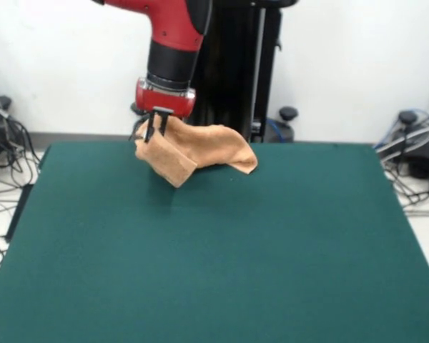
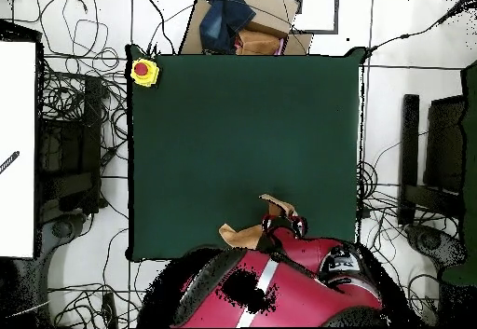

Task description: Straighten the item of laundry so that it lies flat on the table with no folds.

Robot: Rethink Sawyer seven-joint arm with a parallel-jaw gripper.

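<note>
Hand [image 1: 157,130] pinched towel [image 1: 200,150] by one edge, lifting it off desk [image 1: 222,257] so folds could hang loose.

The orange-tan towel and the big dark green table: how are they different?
The orange-tan terry towel is small, while the dark green felt table is much wider. The towel is bunched and folded, with one end lifted by the robot's gripper; the table lies flat. The towel sits only near the table's edge by the robot, so most of the table shows bare green. Both look soft and cloth-like.
</note>
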